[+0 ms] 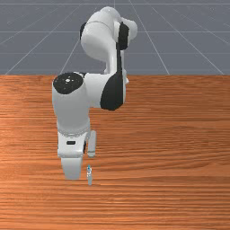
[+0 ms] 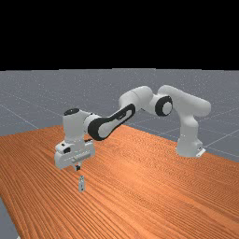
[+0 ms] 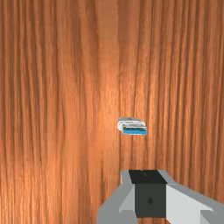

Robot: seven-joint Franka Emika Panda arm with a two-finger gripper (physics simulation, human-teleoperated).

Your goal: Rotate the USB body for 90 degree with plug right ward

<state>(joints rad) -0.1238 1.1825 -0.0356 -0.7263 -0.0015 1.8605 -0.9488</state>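
The USB flash drive stands upright on the orange-brown bench, its plug facing up with a blue tongue. Just beside and above the drive, apart from it, are the jaws, closed together and holding nothing. Well away from the drive, toward the far view's right, is the arm's base; past the bench lies grey floor.

We find the USB body light grey, standing upright on the table, its blue-lined plug facing up.
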